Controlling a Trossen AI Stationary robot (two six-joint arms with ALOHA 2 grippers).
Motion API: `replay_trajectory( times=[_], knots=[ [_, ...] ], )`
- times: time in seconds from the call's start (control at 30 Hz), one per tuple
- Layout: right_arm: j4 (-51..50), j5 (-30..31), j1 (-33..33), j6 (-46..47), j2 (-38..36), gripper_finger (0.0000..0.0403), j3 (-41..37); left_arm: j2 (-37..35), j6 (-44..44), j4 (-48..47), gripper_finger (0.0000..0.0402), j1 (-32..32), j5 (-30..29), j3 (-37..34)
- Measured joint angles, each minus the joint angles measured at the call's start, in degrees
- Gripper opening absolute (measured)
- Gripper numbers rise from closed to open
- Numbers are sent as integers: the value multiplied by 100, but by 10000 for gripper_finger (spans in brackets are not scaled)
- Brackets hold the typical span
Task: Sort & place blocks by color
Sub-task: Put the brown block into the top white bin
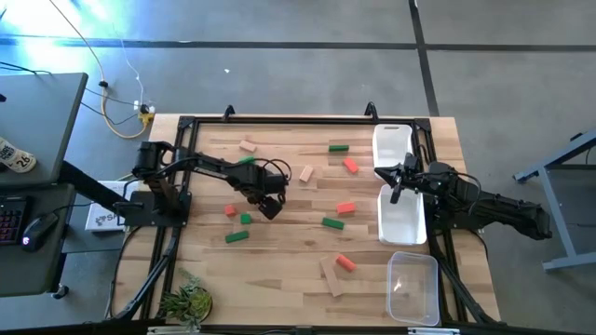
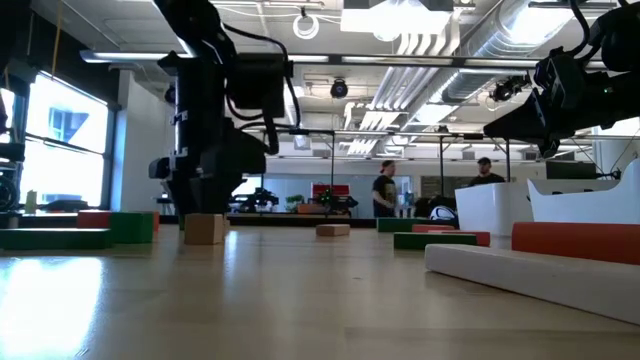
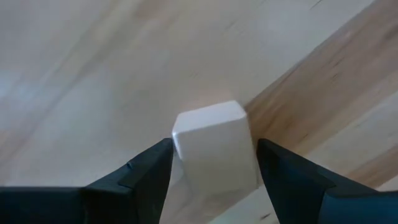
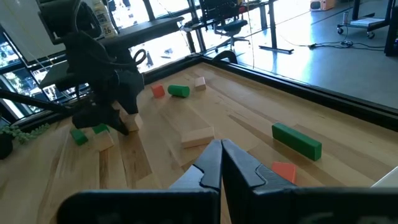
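Your left gripper (image 3: 213, 163) straddles a plain tan wooden cube (image 3: 214, 149) mid-table, fingers spread either side; contact looks likely but isn't certain. Your right gripper (image 4: 221, 163) waits pressed together over the white rectangular tray (image 1: 402, 220).

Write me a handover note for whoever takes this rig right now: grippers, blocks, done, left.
Left gripper: open, down at the table mid-left, straddling a tan block, not yet closed on it.
Right gripper: shut, empty, waiting over the white tray at the right.
Blocks: green, red and tan ones lie scattered over the table.
Done: no blocks visible in the white tray or the clear tray.
Left: grasp the tan block, then sort all the rest.
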Motion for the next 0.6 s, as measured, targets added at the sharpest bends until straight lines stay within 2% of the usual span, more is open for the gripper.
replay_trajectory(
  times=[0.6],
  knots=[
    [0, 1, -1, 0, 0, 0, -1, 27, 35, 153, 126, -99, -176, 2]
  ],
)
